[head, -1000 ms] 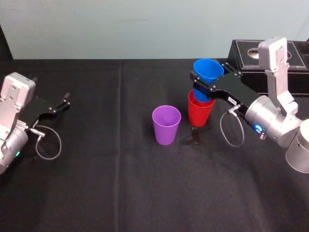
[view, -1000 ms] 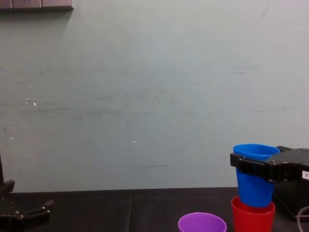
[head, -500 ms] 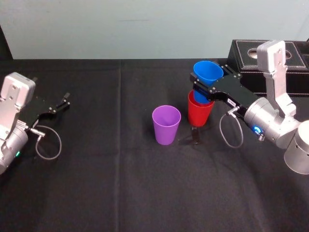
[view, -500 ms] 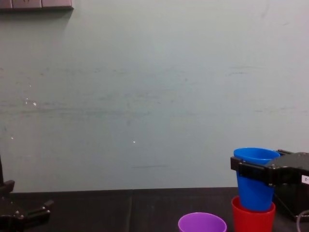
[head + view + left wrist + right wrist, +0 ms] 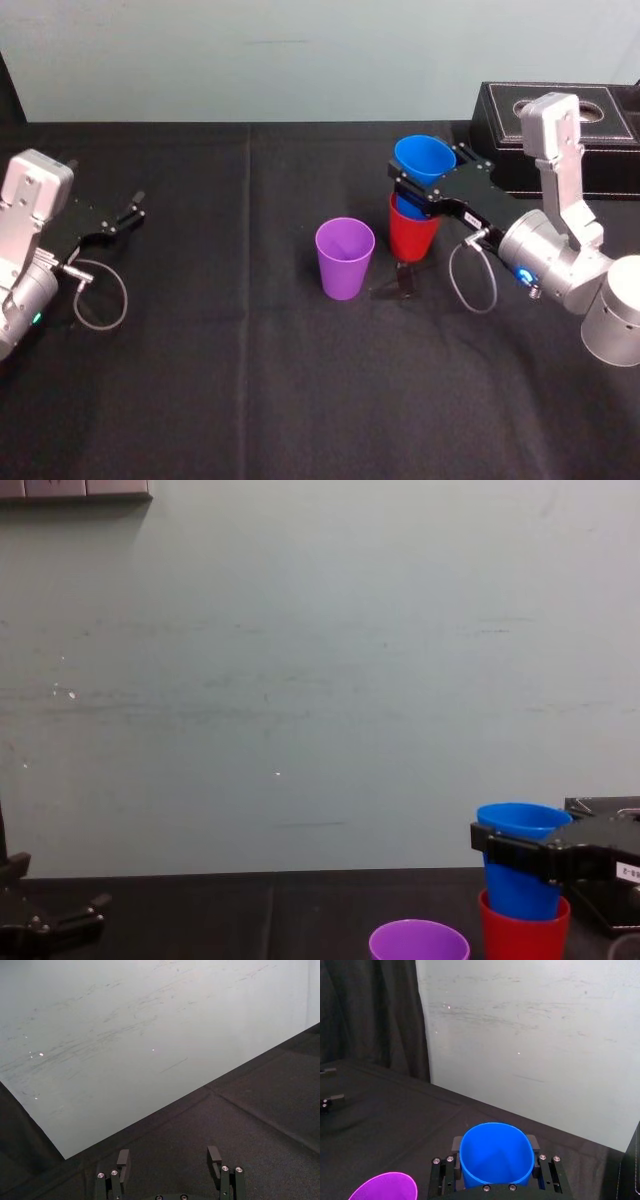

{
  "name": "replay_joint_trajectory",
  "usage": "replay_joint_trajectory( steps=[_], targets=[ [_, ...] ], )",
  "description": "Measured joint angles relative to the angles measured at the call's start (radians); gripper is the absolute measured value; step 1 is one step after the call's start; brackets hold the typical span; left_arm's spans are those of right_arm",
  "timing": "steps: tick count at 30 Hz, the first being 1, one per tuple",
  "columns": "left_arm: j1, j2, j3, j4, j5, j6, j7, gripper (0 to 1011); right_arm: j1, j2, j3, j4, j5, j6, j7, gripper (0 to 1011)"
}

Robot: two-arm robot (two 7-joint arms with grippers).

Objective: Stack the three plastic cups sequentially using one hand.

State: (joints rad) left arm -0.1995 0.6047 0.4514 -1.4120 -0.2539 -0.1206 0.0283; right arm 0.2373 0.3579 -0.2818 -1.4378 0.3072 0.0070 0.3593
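- We see the right gripper (image 5: 432, 180) right of centre in the head view, its jaws clamped on either side of the blue cup (image 5: 424, 158), just below the rim.
- The blue cup's lower part sits inside the mouth of the red cup (image 5: 410, 238). Its rim stands clear above the red rim, and in the chest view it looks upright.
- The red cup stands on the table (image 5: 250, 380) just right of the frame's centre. The purple cup (image 5: 344, 262) stands upright and alone just to its left and a little lower in the frame, with a narrow gap between the two.
- All three cups are smooth, tapered and of like size, mouths up.
- At the upper right the black box (image 5: 612, 150) with white stitching lies close behind the right arm, so we find little room on that side.
- The black cloth lies bare across the lower half of the frame, and also from the purple cup to the left edge.
- Along the top, the table's far edge meets a pale wall (image 5: 250, 50).
- The left gripper (image 5: 128, 212) rests at the left edge, well apart from the cups, its fingers spread with nothing between them.
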Motion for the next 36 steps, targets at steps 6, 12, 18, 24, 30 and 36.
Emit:
replay_joint_trajectory(
  steps=[6,12,18,24,30,36],
  targets=[
    [0.0,0.0,0.0,0.0,0.0,0.0,0.0,1005,-0.002,-0.005,-0.003,0.012,-0.01,-0.005,-0.001,756],
    [0.0,0.0,0.0,0.0,0.0,0.0,0.0,1005,-0.002,-0.01,-0.005,0.02,-0.02,-0.011,-0.003,756],
    [0.0,0.0,0.0,0.0,0.0,0.0,0.0,1005,-0.004,-0.012,-0.005,0.024,-0.029,-0.016,-0.005,756],
    [0.0,0.0,0.0,0.0,0.0,0.0,0.0,1005,-0.006,-0.015,-0.005,0.033,-0.044,-0.023,-0.01,756],
    [0.0,0.0,0.0,0.0,0.0,0.0,0.0,1004,-0.007,-0.016,-0.005,0.035,-0.048,-0.023,-0.012,756],
    [0.0,0.0,0.0,0.0,0.0,0.0,0.0,1005,-0.008,-0.016,-0.005,0.035,-0.048,-0.023,-0.012,756]
  ],
)
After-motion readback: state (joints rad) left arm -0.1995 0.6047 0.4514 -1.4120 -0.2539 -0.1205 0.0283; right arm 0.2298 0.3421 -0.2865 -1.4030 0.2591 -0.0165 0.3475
